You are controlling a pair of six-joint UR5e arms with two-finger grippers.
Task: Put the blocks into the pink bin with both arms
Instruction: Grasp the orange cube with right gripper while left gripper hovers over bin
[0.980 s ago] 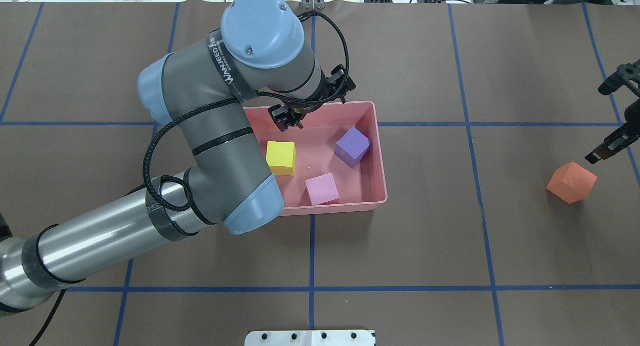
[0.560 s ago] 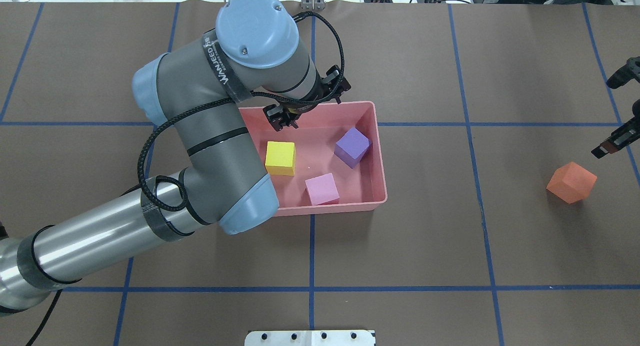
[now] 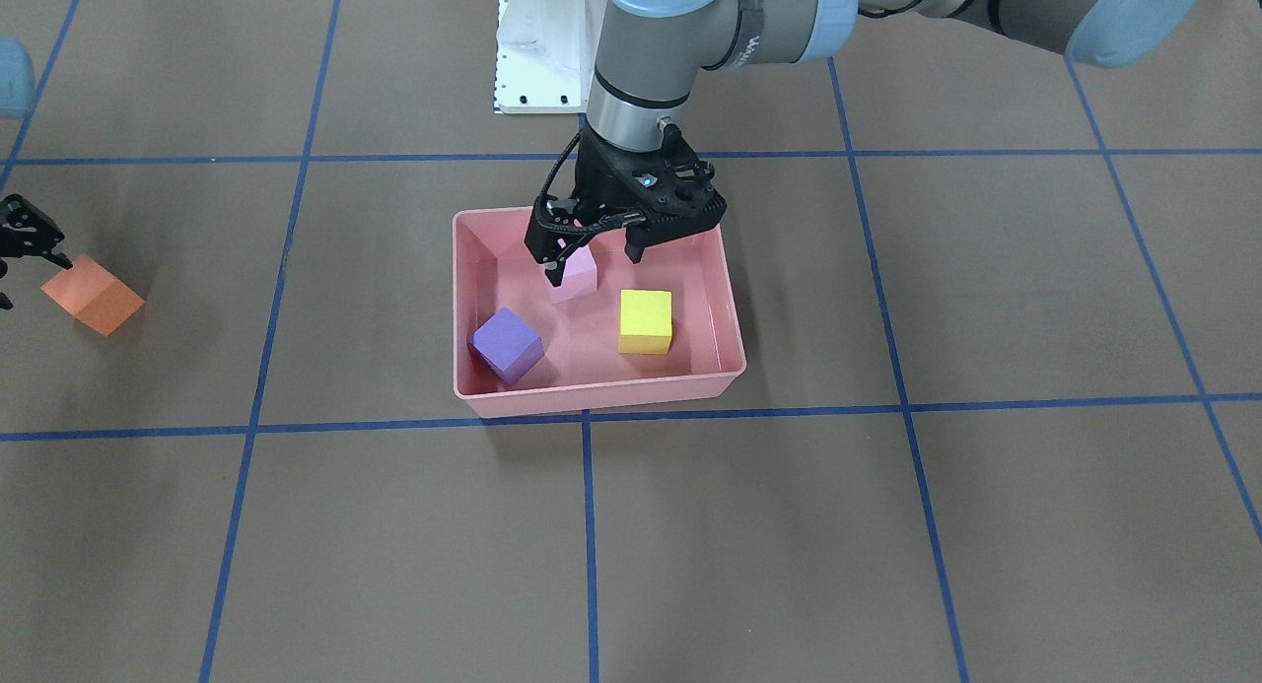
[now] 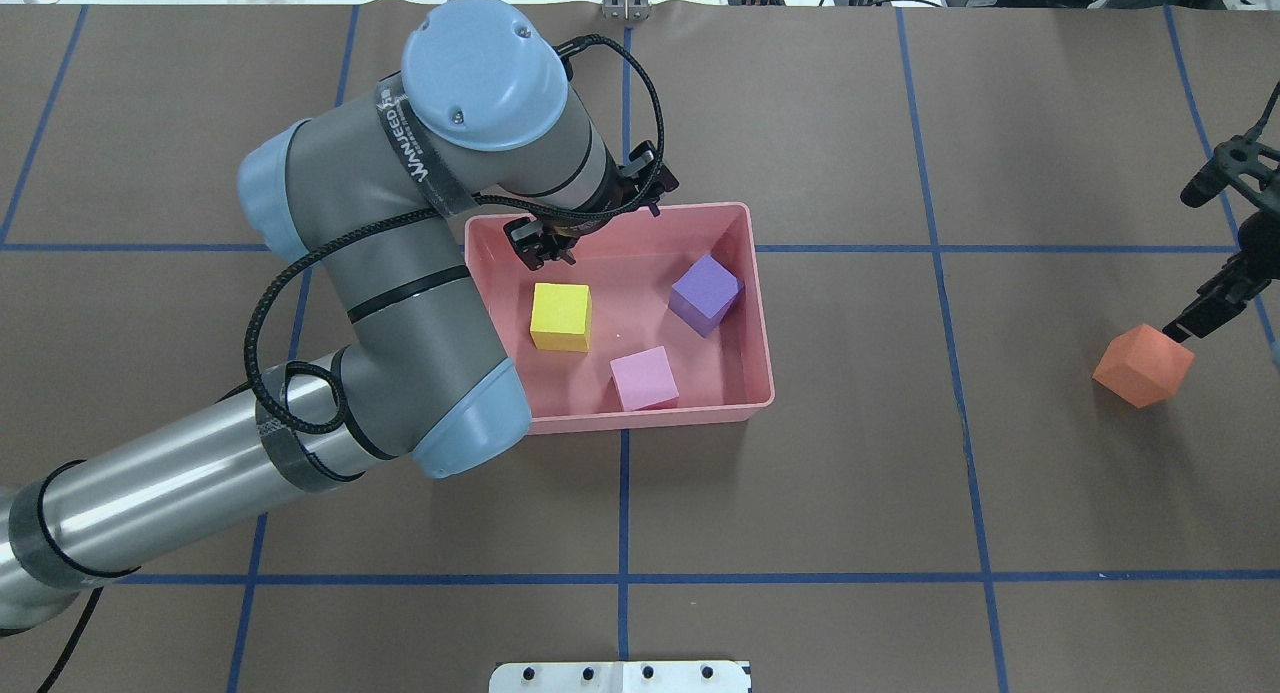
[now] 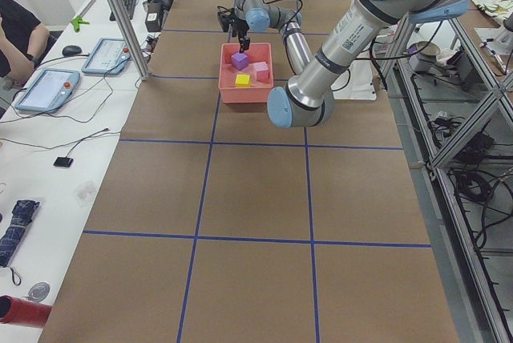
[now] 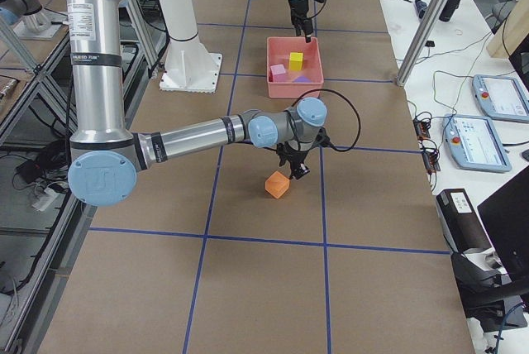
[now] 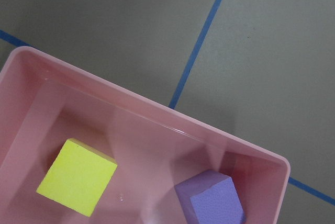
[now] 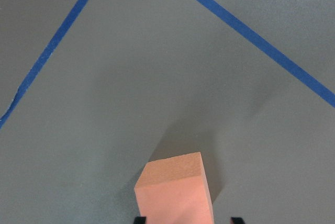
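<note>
The pink bin [image 4: 765, 323] sits at mid-table and holds the yellow block [image 4: 560, 316], the purple block [image 4: 705, 293] and the light pink block [image 4: 645, 378]. My left gripper [image 3: 592, 254] hangs open and empty high above the bin's half away from the robot, between the yellow and purple blocks. The orange block [image 4: 1143, 365] lies on the table far to the right, tilted on an edge. My right gripper [image 8: 187, 219] is open and low over it. Its fingertips stand on either side of the orange block [image 8: 175, 192] at the bottom of the wrist view.
The white pedestal base [image 3: 537, 52] stands behind the bin on the robot's side. Blue tape lines [image 4: 940, 248] grid the brown table cover. My left arm's elbow [image 4: 470, 428] overhangs the bin's left side.
My left arm has drawn back to the left over the bin, gripper still open. My right gripper has opened wider. No block has moved.
</note>
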